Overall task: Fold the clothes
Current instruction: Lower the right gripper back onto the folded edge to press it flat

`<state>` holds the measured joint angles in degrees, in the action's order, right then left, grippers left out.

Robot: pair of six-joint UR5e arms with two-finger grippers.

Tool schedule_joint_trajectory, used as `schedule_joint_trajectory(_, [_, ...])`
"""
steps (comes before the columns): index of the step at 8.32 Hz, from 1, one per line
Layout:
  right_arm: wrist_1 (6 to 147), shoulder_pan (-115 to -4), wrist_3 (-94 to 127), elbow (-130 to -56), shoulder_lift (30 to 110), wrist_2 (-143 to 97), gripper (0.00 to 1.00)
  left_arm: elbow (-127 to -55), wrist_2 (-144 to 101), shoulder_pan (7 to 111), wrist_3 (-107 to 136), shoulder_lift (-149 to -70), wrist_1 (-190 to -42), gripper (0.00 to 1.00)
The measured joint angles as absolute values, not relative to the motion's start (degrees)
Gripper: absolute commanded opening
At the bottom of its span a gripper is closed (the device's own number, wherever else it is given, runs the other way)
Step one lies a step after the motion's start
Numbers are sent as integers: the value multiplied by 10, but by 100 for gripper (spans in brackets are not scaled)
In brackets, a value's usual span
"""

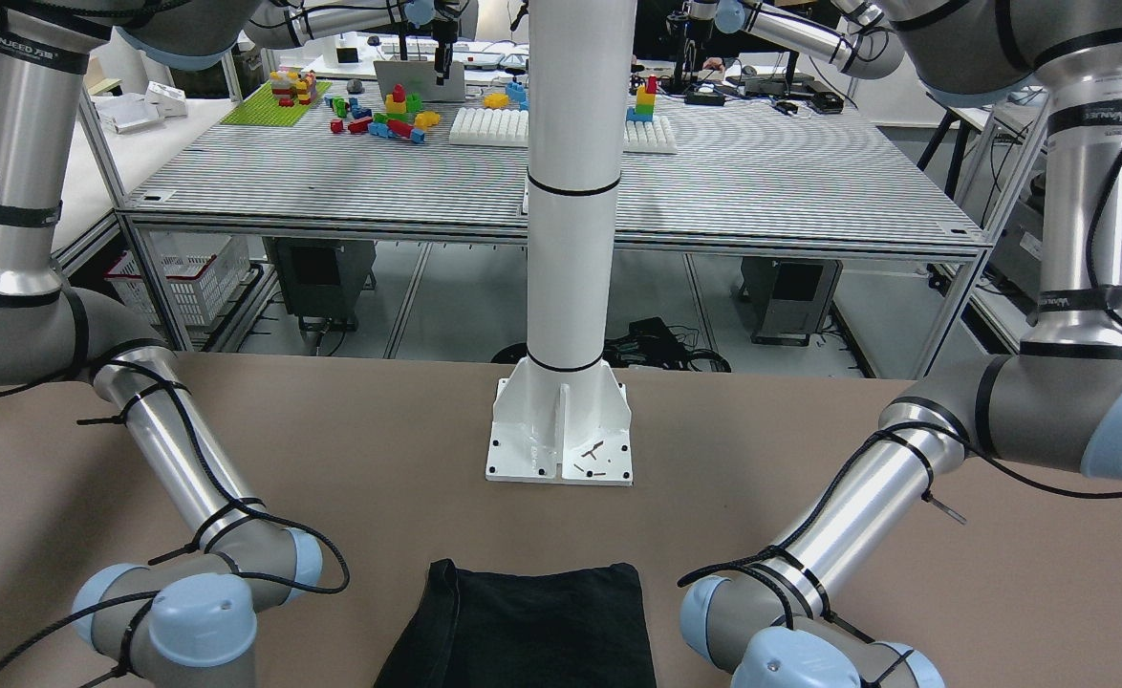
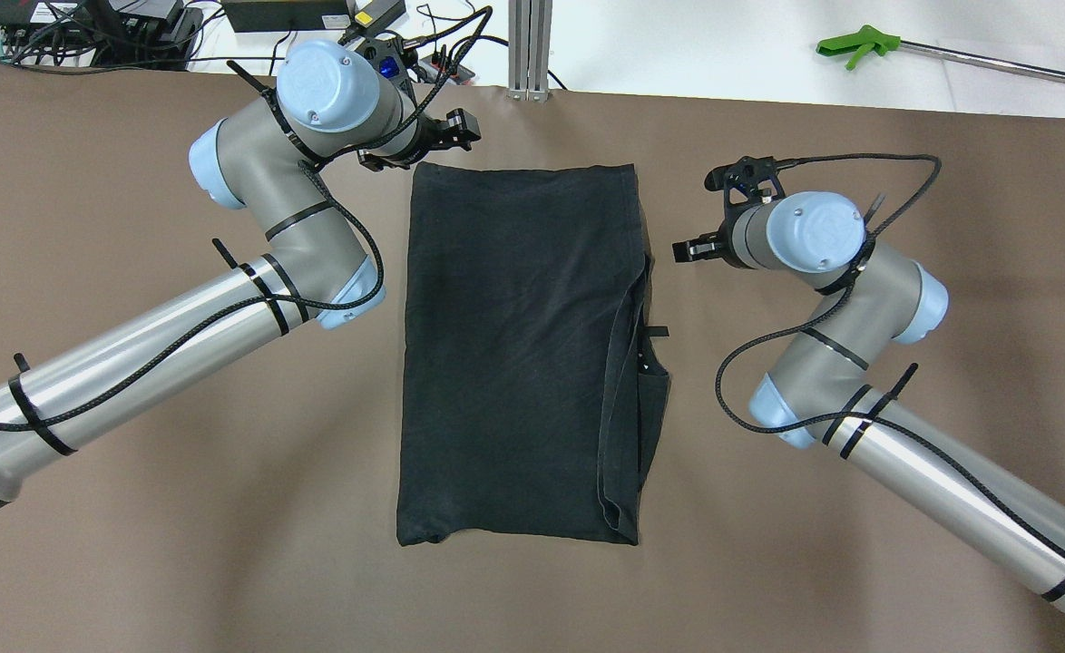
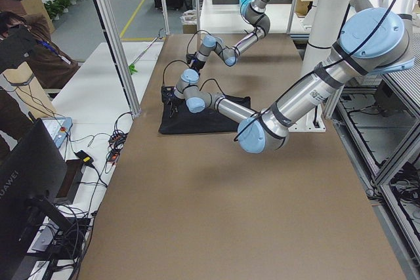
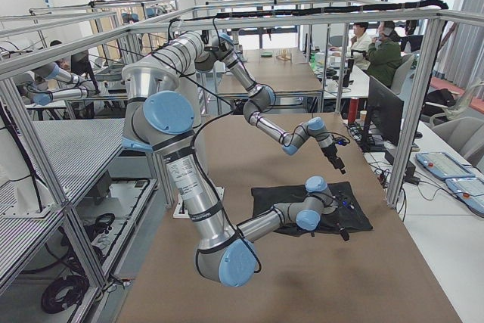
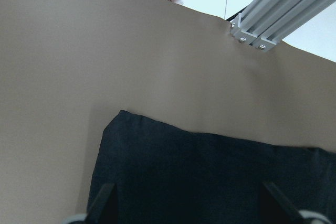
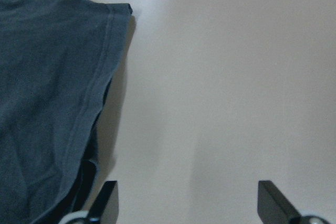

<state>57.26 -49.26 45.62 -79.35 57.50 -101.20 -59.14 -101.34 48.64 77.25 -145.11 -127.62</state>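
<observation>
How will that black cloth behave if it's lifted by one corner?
Probably floppy: the black cloth lies flat with soft wrinkles, so it would likely drape. Its folded layers along one side look loose and may slip apart. Pushing would probably bunch it.

Clothes (image 2: 514, 354) plain black, no print. Table cover (image 2: 179, 508) matte brown. Pillar base (image 1: 561, 430) white. Grabber tool handle (image 2: 854, 43) green.
</observation>
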Motion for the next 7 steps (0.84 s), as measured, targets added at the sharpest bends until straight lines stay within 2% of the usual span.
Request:
schedule_joint_trajectory(2, [622,-478,513,-838,567,-1021,94,-591,-1013,487,773,-1451,-1276,95])
schedule_joint_trajectory(7, [726,-382,609,-876,557,-952,94,-592,-1013,486,772,-1452,-1276,95])
